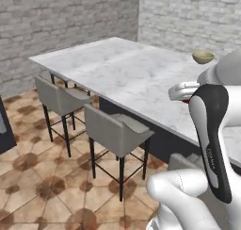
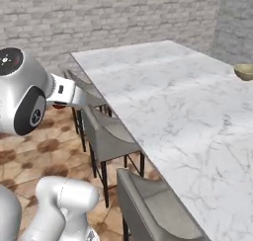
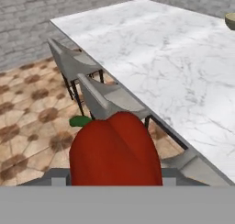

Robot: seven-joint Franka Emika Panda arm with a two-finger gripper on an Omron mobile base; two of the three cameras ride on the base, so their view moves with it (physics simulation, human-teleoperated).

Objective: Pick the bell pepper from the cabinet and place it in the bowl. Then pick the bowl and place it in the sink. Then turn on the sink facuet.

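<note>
**Pepper in my grip, bowl waiting at the far edge of the counter**

I am facing one long counter [image 1: 117, 69], a white marble slab with grey veining, flat and rectangular, with sharp straight edges and a dark base under it. Its top is lying broad and open from the near corner all the way back toward the two grey brick walls [image 1: 61, 17] meeting behind it. Along its near long edge, grey upholstered stools [image 1: 115, 130] on thin black metal legs are standing in a row; I am counting three in the left base view, one partly hidden behind my arm, and three in the right base view. Beside them the brown patterned tile floor [image 1: 42, 177] is lying open.

One bowl [image 1: 203, 57], round, deep and tan-yellow with a smooth surface, is sitting on the far part of the counter, near its edge and well apart from me.

One bell pepper [image 3: 114, 149], glossy red, rounded and lobed, with a green stem at its side, is sitting between my fingers, which are clamping it on both sides; my gripper [image 3: 114, 179] is hanging over the stools beside the counter's edge.
</note>
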